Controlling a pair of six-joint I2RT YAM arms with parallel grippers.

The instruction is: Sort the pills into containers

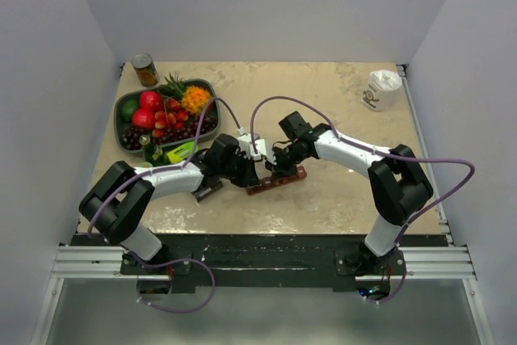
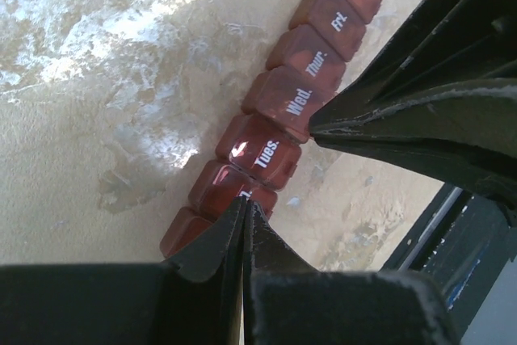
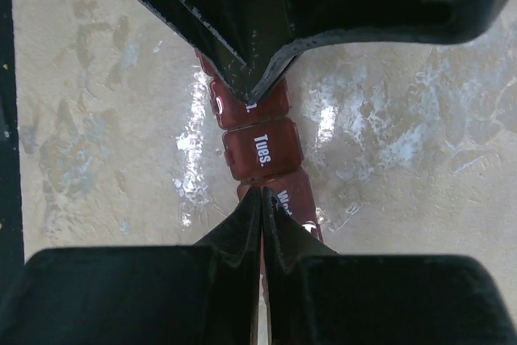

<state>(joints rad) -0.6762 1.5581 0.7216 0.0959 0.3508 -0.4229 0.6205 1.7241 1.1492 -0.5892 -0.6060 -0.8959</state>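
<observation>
Glossy tabletop (image 2: 97,119): left fingers (image 2: 214,244) and right fingers (image 3: 234,232) closed, seemingly empty, poking the containers (image 2: 295,103), so the strip might skid.

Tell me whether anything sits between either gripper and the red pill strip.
Nothing visible does. The left gripper, jaws shut, has its tip at the lid beside Tues. on the red pill strip. The right gripper, jaws shut, has its tip at the Wed. lid.
</observation>
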